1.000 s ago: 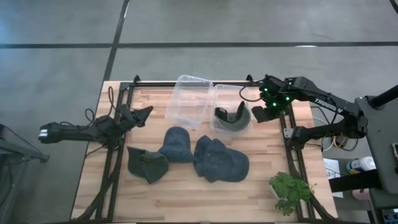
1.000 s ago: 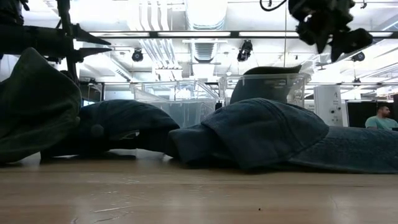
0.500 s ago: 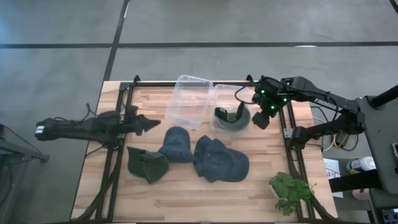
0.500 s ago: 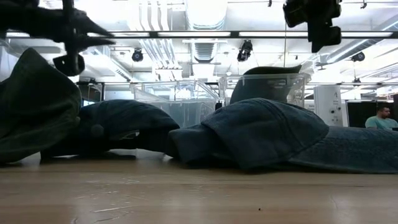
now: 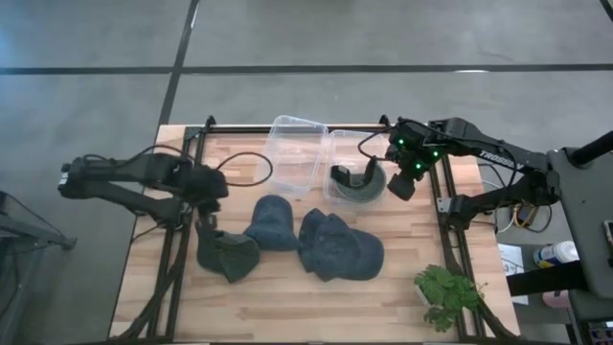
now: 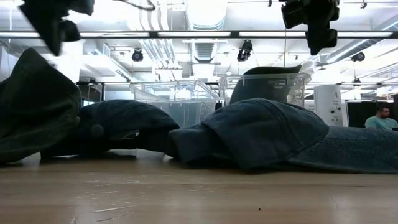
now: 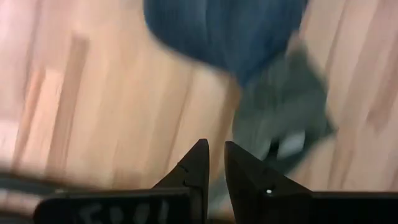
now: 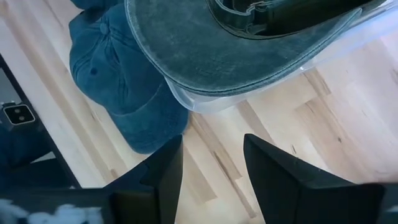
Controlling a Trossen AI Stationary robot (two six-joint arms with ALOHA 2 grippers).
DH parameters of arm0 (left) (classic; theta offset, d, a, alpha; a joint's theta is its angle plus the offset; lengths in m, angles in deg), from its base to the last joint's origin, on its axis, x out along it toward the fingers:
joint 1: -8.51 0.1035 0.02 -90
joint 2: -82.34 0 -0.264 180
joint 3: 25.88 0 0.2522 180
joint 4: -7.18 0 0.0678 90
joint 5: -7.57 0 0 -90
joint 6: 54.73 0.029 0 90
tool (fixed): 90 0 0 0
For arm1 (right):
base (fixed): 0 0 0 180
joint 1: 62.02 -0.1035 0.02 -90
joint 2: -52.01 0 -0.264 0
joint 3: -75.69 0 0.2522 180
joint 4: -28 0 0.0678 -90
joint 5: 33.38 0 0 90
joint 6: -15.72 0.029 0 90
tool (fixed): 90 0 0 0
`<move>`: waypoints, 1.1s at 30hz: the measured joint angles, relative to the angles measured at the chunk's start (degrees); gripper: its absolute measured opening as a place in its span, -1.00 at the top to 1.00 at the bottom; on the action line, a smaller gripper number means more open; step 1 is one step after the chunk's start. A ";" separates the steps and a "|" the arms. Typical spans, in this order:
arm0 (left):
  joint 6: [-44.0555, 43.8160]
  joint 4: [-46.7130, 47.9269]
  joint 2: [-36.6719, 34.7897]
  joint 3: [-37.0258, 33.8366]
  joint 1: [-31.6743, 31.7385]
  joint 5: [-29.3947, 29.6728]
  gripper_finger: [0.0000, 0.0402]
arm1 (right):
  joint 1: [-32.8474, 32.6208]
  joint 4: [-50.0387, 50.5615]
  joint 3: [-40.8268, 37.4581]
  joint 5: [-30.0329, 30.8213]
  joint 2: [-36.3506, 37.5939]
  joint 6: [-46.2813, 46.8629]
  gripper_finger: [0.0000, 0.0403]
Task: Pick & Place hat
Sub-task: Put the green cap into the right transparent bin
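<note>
A dark grey-green hat (image 5: 227,254), a blue cap (image 5: 271,222) and a second blue cap (image 5: 337,247) lie side by side on the wooden table. A dark green hat (image 5: 356,182) sits in a clear bin (image 5: 337,146) with its brim (image 8: 236,56) over the bin's rim. My left gripper (image 5: 206,195) hangs above the table just beyond the grey-green hat (image 7: 280,106), pointing down, fingers close together and empty. My right gripper (image 5: 407,182) is open and empty, pointing down beside the bin's right side.
A second clear bin (image 5: 292,153) stands empty to the left of the first. A small green plant (image 5: 445,292) stands at the near right corner. Black frame rails (image 5: 172,240) run along the table's left and right sides. A person (image 6: 380,117) sits far behind the table.
My left gripper has swung from level, pointing toward the table's right, to pointing down above the spot beside the grey-green hat, moving a little toward the near edge. My right gripper has turned upright beside the bin. The hats have not moved.
</note>
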 joint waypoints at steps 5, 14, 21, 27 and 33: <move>3.60 4.24 1.32 -1.84 -0.06 -7.72 0.78 | 0.00 -0.02 0.00 -0.02 -0.02 -0.75 0.20; 9.92 -1.22 -0.17 -8.93 -0.11 -9.83 0.78 | 0.00 -0.22 -0.02 0.01 -0.05 -1.14 0.21; 13.20 -5.33 -0.14 -15.32 -0.13 -11.36 0.78 | 0.00 -0.22 -0.02 0.01 -0.05 -0.92 0.20; 12.18 -13.68 0.10 -18.74 -0.13 -11.17 0.78 | 0.00 -0.20 -0.04 0.92 -0.05 -0.66 0.20; 10.80 -15.36 0.17 -20.64 -0.15 -13.09 0.78 | 0.00 -0.19 -0.07 1.32 -0.05 -0.49 0.21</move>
